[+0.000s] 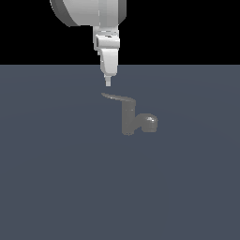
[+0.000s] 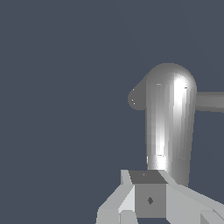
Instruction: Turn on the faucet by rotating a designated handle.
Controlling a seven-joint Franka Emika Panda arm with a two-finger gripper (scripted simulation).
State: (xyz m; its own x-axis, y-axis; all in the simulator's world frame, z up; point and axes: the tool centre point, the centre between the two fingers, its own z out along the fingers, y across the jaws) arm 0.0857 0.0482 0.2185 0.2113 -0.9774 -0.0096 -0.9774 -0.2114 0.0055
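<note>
Gripper above the lever tip of a tap standing on a flat floor

The small dull-grey metallic faucet (image 1: 129,119) stands upright on the dark slate-blue floor (image 1: 56,187); its long thin flat grey handle (image 1: 117,98) juts toward the exterior view's left, its rounded spout toward the right, and the white robot gripper (image 1: 108,83) hangs just above the handle's tip, apart from it

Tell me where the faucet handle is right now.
In the exterior view the handle sticks out from the top of the faucet toward that view's left, its tip just below the pincer, apparently not touching.
</note>
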